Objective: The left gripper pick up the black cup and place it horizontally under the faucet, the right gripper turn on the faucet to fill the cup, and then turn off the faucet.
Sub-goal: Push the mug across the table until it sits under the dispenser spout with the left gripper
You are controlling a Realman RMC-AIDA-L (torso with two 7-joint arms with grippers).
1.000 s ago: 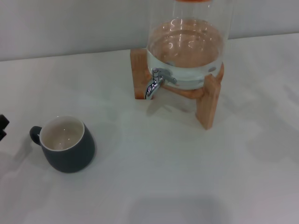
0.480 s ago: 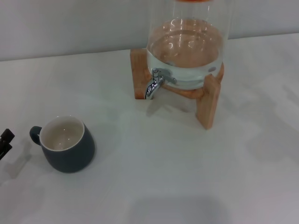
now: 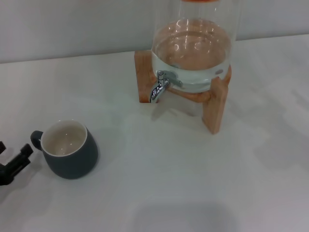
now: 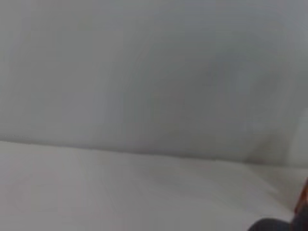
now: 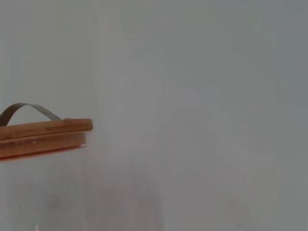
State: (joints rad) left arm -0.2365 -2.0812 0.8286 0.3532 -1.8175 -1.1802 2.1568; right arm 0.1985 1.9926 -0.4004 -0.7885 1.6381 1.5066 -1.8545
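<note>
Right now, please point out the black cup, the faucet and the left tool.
black cup (image 3: 72, 162), head view, dark outer wall.
faucet (image 3: 158, 87), head view, chrome spout.
left tool (image 3: 15, 166), head view, black fingers beside the cup handle.

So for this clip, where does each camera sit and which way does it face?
Head view: high, looking down at the white table, dark charcoal mug and glass dispenser; left tool enters at the edge.
Left wrist view: low, facing the grey wall; no own fingers visible.
Right wrist view: raised, facing the dispenser's wooden lid; no tool.
Shared: head and right wrist both show the dispenser.
</note>
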